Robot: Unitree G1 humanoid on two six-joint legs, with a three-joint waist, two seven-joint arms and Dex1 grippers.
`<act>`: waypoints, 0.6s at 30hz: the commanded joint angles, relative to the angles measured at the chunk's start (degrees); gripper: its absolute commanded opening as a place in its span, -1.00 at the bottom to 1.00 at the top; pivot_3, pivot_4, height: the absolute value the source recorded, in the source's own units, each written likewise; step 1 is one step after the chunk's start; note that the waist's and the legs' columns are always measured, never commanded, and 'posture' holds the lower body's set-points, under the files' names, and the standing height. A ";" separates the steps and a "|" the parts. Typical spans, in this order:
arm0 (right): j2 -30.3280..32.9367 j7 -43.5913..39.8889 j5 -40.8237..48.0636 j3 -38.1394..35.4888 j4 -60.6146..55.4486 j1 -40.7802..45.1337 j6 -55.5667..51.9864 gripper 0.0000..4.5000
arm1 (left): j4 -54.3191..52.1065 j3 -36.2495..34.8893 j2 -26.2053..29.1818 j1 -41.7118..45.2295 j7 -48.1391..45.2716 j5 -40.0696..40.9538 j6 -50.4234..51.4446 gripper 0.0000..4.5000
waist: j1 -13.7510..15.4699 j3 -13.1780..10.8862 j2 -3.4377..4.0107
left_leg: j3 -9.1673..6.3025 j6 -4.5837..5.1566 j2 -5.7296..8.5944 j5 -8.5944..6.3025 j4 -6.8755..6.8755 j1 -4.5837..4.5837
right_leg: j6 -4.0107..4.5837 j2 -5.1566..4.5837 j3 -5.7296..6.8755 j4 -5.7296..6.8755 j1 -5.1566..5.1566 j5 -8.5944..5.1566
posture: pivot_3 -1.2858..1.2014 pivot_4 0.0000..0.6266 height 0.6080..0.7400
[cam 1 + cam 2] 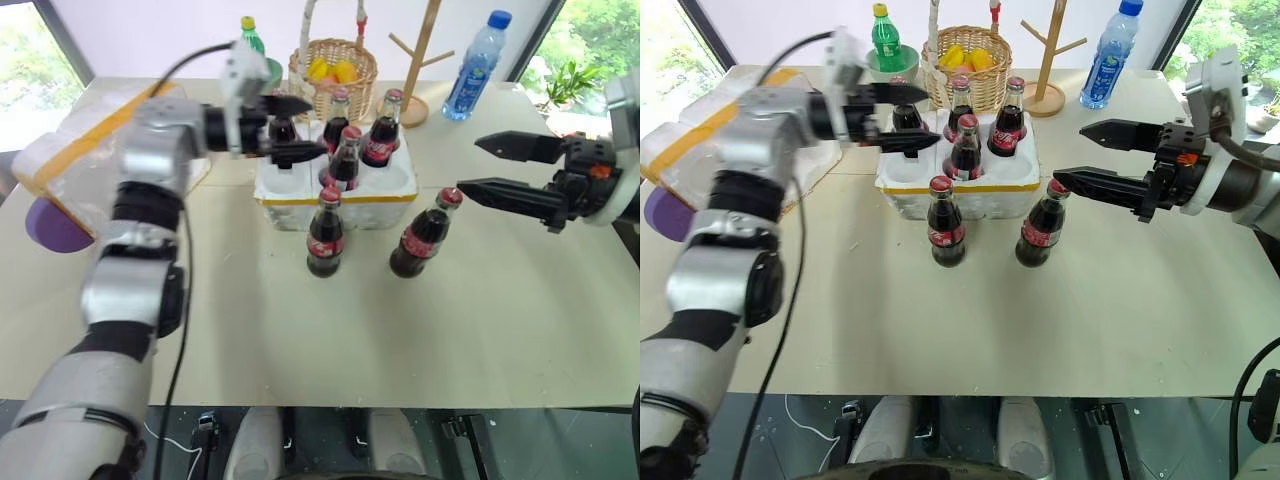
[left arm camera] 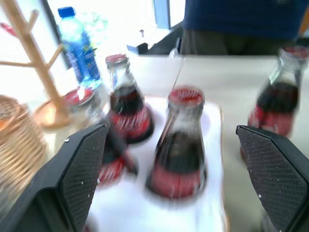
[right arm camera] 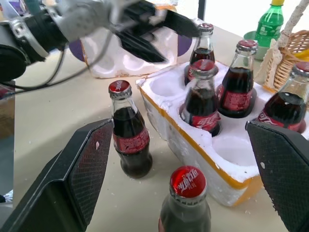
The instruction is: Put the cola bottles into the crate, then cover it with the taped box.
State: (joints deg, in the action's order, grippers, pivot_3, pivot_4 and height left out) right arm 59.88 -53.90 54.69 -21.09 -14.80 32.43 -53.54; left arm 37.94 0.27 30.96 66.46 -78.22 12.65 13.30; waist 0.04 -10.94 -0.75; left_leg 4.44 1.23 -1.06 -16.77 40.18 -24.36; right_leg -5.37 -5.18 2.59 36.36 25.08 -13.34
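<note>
Crate (image 1: 958, 185) stands on the bench (image 1: 970, 310) holding four cola bottles (image 1: 965, 148); two more stand just before it. We see the taped box (image 1: 690, 140) left of the crate. Left fingers (image 1: 902, 118) hang released over its far left corner, right fingers (image 1: 1102, 155) released on its right side, both empty.

light: bright daylight, windows at back corners + far side | glare: window blown out white in left wrist view | shadows: soft, faint on pale beige tabletop (image 1: 330, 330) | blur: left wrist view smeared; head views sharp except left arm
</note>
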 commanded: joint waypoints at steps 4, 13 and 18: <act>1.12 -1.16 -0.74 -0.06 1.37 2.63 1.59 1.00 | -29.51 1.94 9.55 -15.40 -5.93 6.07 12.44 0.98 | 0.77 0.00 0.00 | -0.02 0.00 -0.02 0.00 0.06 0.00 | -0.01 -0.01 -0.04 -0.01 -0.08 0.00 | 0.03 -0.52 1.00; 0.43 -1.93 -1.66 1.88 2.51 4.78 1.85 1.00 | -37.94 4.71 4.42 -22.13 1.41 7.88 16.73 0.98 | 0.63 0.00 -0.01 | -0.05 0.43 0.15 -0.10 0.20 0.04 | -0.26 -0.18 -0.06 -0.10 -0.28 0.19 | 0.03 -0.52 1.00; 0.30 -1.83 -1.60 1.92 2.34 4.93 1.63 1.00 | -33.47 8.79 0.14 -20.62 3.35 5.16 12.75 0.98 | 0.67 0.01 0.02 | -0.05 0.44 0.13 -0.10 0.19 0.09 | -0.25 -0.11 -0.06 -0.06 -0.28 0.19 | 0.03 -0.52 1.00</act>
State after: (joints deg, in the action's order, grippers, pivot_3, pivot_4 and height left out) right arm 59.77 -55.62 52.96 -18.37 -11.92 36.10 -52.48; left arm 3.44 8.38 31.72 44.29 -75.38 18.58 28.07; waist 0.71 -10.93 -0.73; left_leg 4.40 1.67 -0.93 -16.86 40.36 -24.27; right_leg -5.62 -5.29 2.53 36.30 24.80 -13.15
